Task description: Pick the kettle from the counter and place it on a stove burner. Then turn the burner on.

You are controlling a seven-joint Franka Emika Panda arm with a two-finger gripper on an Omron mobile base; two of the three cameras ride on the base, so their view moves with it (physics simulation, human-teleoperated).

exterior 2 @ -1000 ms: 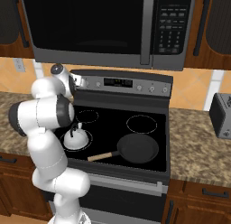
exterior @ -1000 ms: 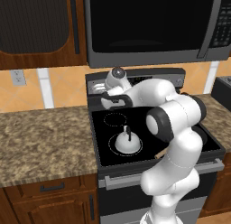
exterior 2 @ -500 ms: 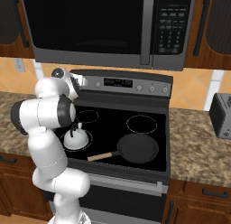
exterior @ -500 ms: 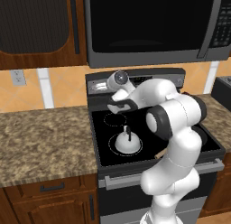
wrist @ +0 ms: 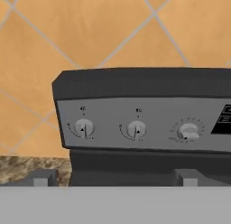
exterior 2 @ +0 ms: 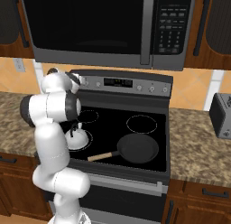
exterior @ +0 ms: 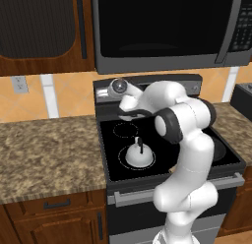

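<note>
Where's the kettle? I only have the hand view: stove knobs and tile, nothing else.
Observer: The kettle stands upright on the front-left stove burner, inside its white ring.
Operator: Anything else on the cooktop?
Observer: A black frying pan at the front right. Its wooden handle points toward the kettle but does not touch it.
Operator: Hand clear of the kettle?
Observer: Yes. The hand hangs behind the kettle, up by the left end of the control panel, open and holding nothing.
</note>
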